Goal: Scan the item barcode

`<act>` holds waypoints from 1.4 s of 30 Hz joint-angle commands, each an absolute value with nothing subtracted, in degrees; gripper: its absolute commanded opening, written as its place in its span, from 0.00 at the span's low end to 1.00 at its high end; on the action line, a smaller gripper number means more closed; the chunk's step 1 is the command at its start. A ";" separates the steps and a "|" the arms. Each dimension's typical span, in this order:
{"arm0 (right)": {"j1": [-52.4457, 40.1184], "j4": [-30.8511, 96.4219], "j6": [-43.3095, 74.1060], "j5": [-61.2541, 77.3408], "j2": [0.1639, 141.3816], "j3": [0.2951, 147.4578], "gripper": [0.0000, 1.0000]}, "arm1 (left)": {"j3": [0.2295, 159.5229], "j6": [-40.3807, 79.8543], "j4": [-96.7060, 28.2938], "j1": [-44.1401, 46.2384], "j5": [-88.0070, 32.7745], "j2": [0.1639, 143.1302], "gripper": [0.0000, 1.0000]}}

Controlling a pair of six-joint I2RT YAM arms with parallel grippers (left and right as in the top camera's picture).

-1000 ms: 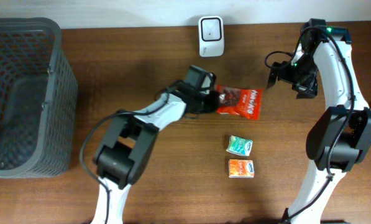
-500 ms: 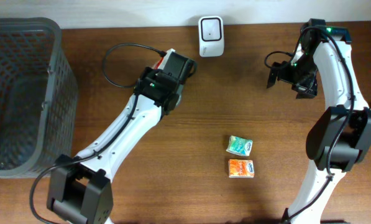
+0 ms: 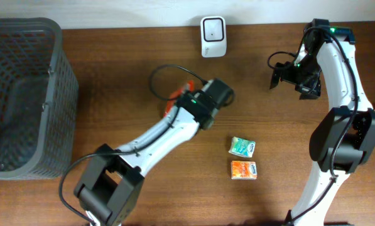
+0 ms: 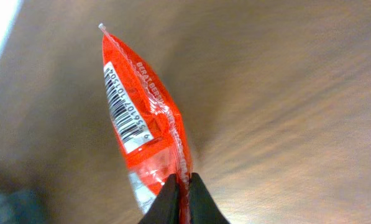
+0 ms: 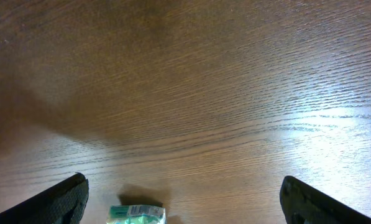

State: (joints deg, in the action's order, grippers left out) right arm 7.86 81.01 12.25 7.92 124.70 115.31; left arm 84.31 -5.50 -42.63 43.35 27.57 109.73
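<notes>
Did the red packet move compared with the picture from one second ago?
Yes. In the overhead view it lay below and right of the white scanner; now the red packet, pinched by the left gripper, shows left of it.

Basket (image 3: 24, 94) sits at the table's (image 3: 143, 50) left edge, scanner (image 3: 212, 36) at back centre. Pouch (image 4: 141, 112) hangs in left gripper (image 4: 182, 200) mid-table, apparently off the wood. Right of centre, rear packet (image 3: 242, 146) lies just behind front packet (image 3: 244, 170). Right gripper (image 5: 182, 186) is at right rear.
</notes>
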 commanded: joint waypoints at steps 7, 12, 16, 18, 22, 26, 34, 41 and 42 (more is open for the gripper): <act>7.90 81.01 12.73 7.38 123.46 116.03 0.98 | 95.15 -0.36 -48.53 43.44 -2.24 109.01 0.96; 7.90 81.01 12.73 7.38 123.46 116.03 0.98 | 105.91 0.93 -59.81 32.62 -3.27 108.12 0.99; 7.90 81.01 12.73 7.20 123.46 116.03 0.98 | 104.55 1.13 -64.18 26.70 -8.75 109.84 0.59; 7.90 81.01 12.73 7.20 123.46 116.03 0.99 | 102.54 1.15 -63.46 26.50 -10.02 110.72 0.31; 7.90 81.01 12.73 7.20 123.46 116.03 0.98 | 97.69 6.66 -58.98 28.10 -10.76 117.49 0.00; 7.90 81.01 12.73 7.20 123.46 116.03 0.98 | 97.10 6.66 -57.84 28.38 -10.50 124.95 0.00; 7.90 81.01 12.73 7.20 123.46 116.03 0.98 | 104.20 6.66 -68.20 27.51 -8.73 125.49 0.00; 7.90 81.01 12.73 7.22 123.46 116.03 0.98 | 117.80 6.70 -78.13 22.68 -1.08 122.13 0.98; 7.90 81.01 12.73 7.20 123.46 116.03 0.98 | 117.23 6.79 -78.02 21.85 -1.30 122.15 0.99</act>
State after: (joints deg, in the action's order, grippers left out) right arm 7.86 80.88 12.25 7.92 124.70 115.31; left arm 117.36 6.63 -78.04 23.49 -2.92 123.15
